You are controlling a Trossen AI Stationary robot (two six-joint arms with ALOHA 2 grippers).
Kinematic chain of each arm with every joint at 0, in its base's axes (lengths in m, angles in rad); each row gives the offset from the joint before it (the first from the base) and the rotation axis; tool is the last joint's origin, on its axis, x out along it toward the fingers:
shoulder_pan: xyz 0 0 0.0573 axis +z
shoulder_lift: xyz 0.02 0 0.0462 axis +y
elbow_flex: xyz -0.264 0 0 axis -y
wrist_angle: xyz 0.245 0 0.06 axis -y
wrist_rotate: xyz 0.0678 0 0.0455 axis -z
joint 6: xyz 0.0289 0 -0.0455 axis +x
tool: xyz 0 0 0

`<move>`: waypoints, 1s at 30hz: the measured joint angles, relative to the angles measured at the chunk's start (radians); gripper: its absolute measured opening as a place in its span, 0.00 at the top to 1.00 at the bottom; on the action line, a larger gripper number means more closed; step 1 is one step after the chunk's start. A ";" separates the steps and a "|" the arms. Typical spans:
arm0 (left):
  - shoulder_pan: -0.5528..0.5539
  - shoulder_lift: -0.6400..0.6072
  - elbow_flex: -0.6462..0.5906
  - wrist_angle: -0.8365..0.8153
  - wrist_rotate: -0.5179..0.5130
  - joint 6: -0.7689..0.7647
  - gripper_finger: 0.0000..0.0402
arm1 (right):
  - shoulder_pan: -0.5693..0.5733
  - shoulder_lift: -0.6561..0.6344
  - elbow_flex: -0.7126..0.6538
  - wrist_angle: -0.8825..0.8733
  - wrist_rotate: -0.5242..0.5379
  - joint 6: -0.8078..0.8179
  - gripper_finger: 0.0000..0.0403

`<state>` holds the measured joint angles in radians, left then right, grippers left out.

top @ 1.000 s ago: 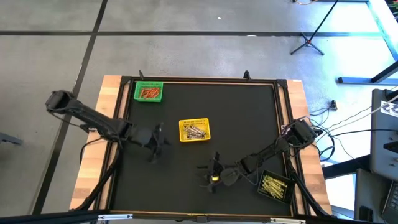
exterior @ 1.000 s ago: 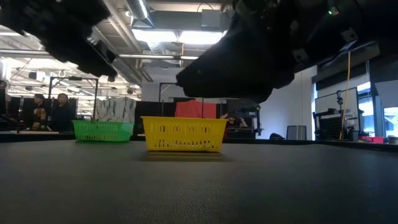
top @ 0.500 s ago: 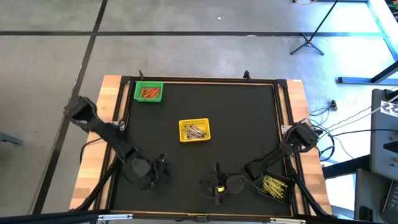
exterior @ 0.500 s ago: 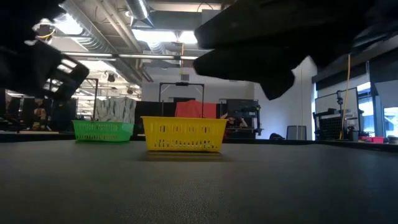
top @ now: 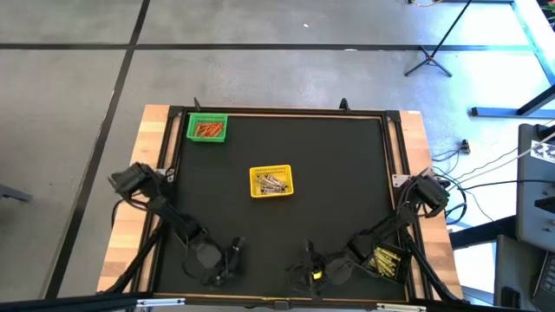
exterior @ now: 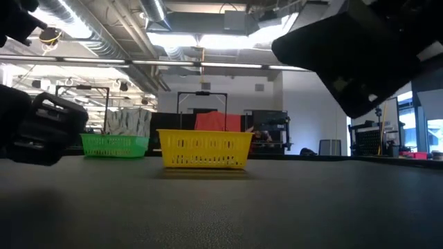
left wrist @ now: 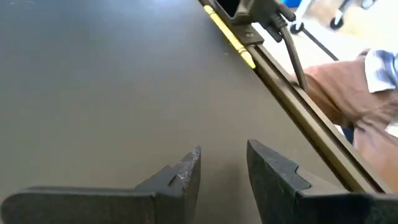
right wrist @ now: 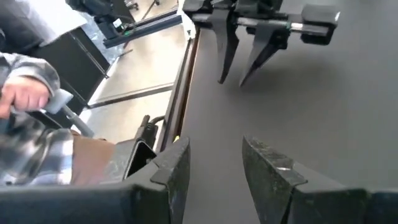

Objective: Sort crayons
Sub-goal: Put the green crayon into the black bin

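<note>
Orange and red crayons [top: 208, 130] lie in the green basket [top: 207, 116] at the far left. Pale crayons [top: 272, 182] lie in the yellow basket [top: 271, 169] at mid-table. Yellow crayons [top: 380, 259] lie in the black basket [top: 392, 276] at the near right. My left gripper [top: 234, 260] is low over the bare mat near the front edge, open and empty [left wrist: 224, 162]. My right gripper [top: 303, 264] faces it from the right, also open and empty [right wrist: 214, 155]. The right wrist view shows the left gripper [right wrist: 245, 50] farther off.
The black mat [top: 329, 173] has a raised frame rail [left wrist: 298, 106] along its front edge, close to both grippers. A person sits just beyond that rail: a brown trouser leg, a plaid sleeve and a hand [right wrist: 25, 93] show. The green basket [exterior: 114, 144] and yellow basket [exterior: 205, 149] stand far off.
Both arms have drawn back toward the table's near edge. My left gripper has gone from the left middle of the mat to the near edge and sunk lower. My right gripper has gone a shorter way toward the near edge. No basket has moved.
</note>
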<state>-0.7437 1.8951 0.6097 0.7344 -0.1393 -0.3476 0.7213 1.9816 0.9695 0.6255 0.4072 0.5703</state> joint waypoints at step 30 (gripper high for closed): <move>0.047 0.284 0.448 -0.269 0.078 0.297 0.72 | 0.005 0.128 0.050 -0.076 -0.227 0.042 0.65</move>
<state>-0.6964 2.1793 1.0578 0.4652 -0.0616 -0.0510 0.7261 2.1094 1.0191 0.5498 0.1801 0.6124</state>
